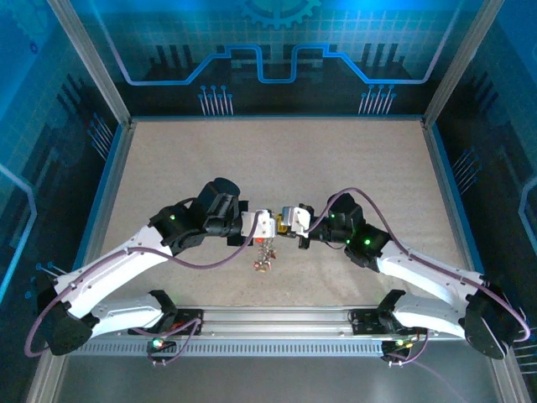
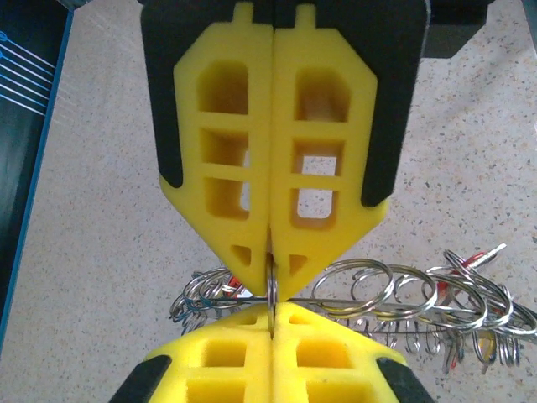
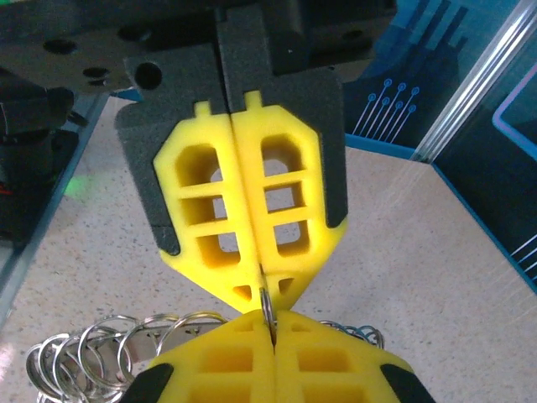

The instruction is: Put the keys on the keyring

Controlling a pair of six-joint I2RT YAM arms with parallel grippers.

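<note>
Keyring (image 2: 272, 284) held edge-on above table (image 1: 252, 159) centre. We read left pincer (image 2: 273, 311) clenched on it; right pincer (image 3: 270, 326) clenched on same ring, tips facing tip to tip. Keys (image 1: 264, 256) and linked rings (image 2: 361, 290) hang beneath.

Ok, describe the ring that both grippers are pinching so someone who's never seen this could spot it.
Look to the middle of the speckled table, where the left gripper and right gripper meet tip to tip. Clamped edge-on between their yellow fingers is the keyring, a thin silvery ring. Unlike the loose loops bunched beside it, it alone is gripped.
</note>
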